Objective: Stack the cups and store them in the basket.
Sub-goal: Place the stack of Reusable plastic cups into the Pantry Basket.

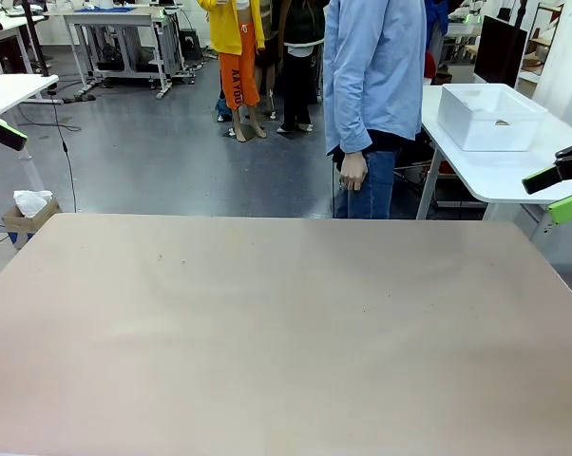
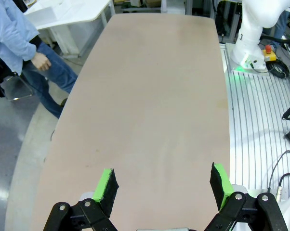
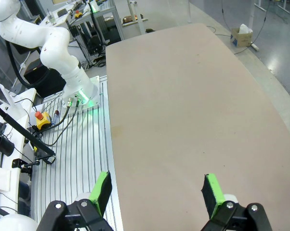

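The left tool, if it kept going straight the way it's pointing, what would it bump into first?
Probably the table. The left tool is open with nothing between its pads, and it looks down at the bare tabletop. Depth is hard to judge, so I can't tell how soon.

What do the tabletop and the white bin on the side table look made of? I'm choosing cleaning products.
Tabletop: matte beige, probably laminate or coated board; even colour, soft dull sheen, few specks. White bin: likely smooth plastic; rounded moulded rim, uniform white.

A broad beige table [image 1: 286,332] with rounded corners; on the neighbouring white table [image 1: 495,171] sits the basket [image 1: 490,119].
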{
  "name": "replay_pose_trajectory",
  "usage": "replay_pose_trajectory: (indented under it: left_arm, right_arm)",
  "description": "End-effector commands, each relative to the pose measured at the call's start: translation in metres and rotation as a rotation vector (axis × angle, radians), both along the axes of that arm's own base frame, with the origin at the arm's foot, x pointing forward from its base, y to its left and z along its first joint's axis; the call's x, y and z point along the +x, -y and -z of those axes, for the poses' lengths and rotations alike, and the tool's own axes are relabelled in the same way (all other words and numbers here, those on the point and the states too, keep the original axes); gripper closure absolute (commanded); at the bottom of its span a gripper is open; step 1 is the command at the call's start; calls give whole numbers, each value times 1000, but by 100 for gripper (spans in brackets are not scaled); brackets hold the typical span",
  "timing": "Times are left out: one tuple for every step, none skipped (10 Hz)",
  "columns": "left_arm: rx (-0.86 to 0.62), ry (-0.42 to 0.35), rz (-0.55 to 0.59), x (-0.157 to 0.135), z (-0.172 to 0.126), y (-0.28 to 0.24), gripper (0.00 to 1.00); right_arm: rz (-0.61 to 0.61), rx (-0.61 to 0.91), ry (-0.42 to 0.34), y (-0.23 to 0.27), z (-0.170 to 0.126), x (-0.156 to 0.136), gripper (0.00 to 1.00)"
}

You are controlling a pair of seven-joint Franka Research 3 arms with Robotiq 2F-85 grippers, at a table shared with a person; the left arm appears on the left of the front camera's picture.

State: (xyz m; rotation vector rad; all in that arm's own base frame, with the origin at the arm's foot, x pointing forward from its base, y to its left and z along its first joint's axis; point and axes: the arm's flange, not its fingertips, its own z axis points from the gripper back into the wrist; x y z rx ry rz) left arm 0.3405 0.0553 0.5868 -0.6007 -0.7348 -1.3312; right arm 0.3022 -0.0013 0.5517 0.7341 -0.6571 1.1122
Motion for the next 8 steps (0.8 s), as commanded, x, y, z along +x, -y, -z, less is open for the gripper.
replay_pose_trajectory:
  left_arm:
    - [-13,2,1,0,-3,1,0]
    - [-13,2,1,0,-3,1,0]
    - [-13,2,1,0,-3,1,0]
    - [-13,2,1,0,-3,1,0]
    - [-13,2,1,0,-3,1,0]
    - [-13,2,1,0,-3,1,0]
    - [-13,2,1,0,-3,1,0]
    - [-13,2,1,0,-3,1,0]
  right_arm:
    - [-14,20,20,1,-2,1,0]
    - [-14,20,20,1,-2,1,0]
    - [-14,20,20,1,-2,1,0]
    - [-14,20,20,1,-2,1,0]
    - [-14,20,20,1,-2,1,0]
    - [-14,20,20,1,-2,1,0]
    - [-14,20,20,1,-2,1,0]
    - [-14,20,20,1,-2,1,0]
